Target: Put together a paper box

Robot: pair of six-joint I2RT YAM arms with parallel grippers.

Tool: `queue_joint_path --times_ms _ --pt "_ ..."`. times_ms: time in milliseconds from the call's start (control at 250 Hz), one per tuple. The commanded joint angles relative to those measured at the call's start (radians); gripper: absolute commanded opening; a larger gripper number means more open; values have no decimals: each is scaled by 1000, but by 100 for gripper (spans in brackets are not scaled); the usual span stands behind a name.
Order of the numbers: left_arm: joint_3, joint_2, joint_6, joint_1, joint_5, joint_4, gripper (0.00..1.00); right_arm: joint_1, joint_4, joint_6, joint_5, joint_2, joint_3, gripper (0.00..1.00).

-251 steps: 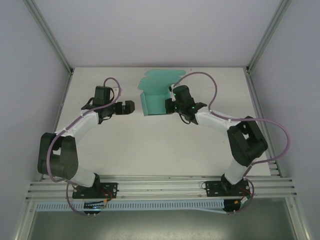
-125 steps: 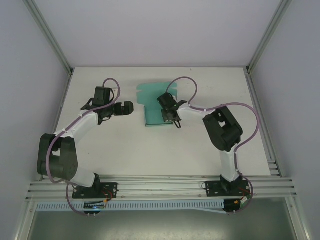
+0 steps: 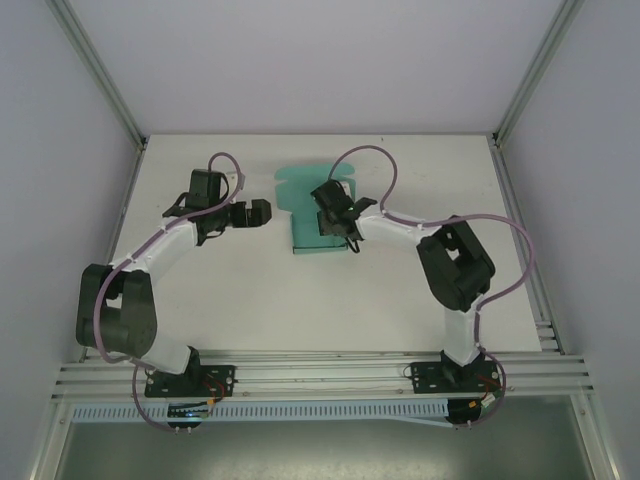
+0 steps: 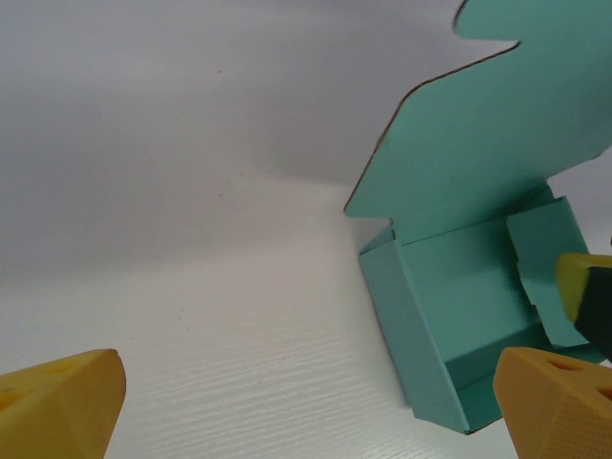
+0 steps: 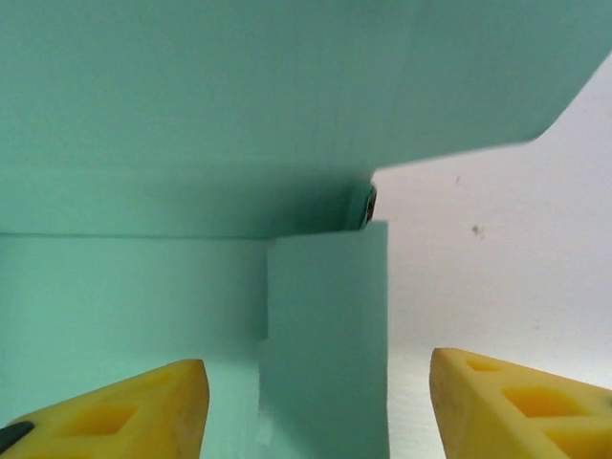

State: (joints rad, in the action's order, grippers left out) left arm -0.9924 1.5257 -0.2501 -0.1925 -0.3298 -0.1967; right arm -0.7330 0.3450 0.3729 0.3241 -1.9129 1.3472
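Toward the far middle of the white table (image 3: 250,290) I see one teal-green thin card box (image 3: 305,238), half folded, its lid flap raised. My right gripper (image 5: 317,402) hangs over the box's right part, jaws apart, nothing clamped. My left gripper (image 3: 262,212) hovers just left of it, spread wide, empty. Two grippers, one box.

one teal paper box (image 3: 303,232) stands at upper centre of the overhead frame, on one white table (image 3: 300,310). two robot arms reach in from the bottom edge, the left arm (image 3: 160,250) and the right arm (image 3: 455,265). two grippers are counted, the left gripper (image 3: 262,212) and the right gripper (image 5: 316,406). two purple cables (image 3: 232,165) loop above. each wrist view shows two yellow fingers (image 4: 57,402).
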Motion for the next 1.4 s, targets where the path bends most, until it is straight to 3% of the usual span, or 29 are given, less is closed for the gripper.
queue_joint_path --times_ms 0,232,312,532,576,636,715,807,979,1091,1171,1259,1339,1395 --pt "-38 27 21 0 -46 30 99 32 -32 10 -23 46 -28 62" --pt "-28 62 38 -1 -90 41 99 76 17 -34 -253 29 -41 56" --pt "-23 63 48 -1 -110 49 99 95 68 -28 -291 -5 -13 50" --pt "-4 55 65 -1 -147 63 99 133 141 -47 -398 -76 51 49" --pt "1 56 63 0 -149 64 98 134 154 -50 -389 -91 63 47" --pt "7 60 62 -1 -145 66 98 135 160 -46 -364 -102 73 30" --pt "7 65 62 -1 -135 60 99 136 187 -38 -328 -121 95 22" --pt "4 67 62 -1 -132 50 98 135 210 -26 -275 -136 105 0" --pt "-8 63 -3 -13 -152 16 99 111 167 -49 -174 -104 78 0" --pt "-51 90 -22 -85 -7 -72 99 73 109 -47 -3 -66 53 0" --pt "-54 98 -60 -123 28 -78 98 61 -32 -37 55 -6 -30 0" --pt "-26 89 -137 -131 -42 17 97 47 -256 -62 90 64 -155 0" --pt "-37 90 -161 -150 -57 67 95 42 -430 -96 41 106 -234 0" --pt "-59 98 -169 -171 4 58 93 37 -510 -110 10 124 -264 0"
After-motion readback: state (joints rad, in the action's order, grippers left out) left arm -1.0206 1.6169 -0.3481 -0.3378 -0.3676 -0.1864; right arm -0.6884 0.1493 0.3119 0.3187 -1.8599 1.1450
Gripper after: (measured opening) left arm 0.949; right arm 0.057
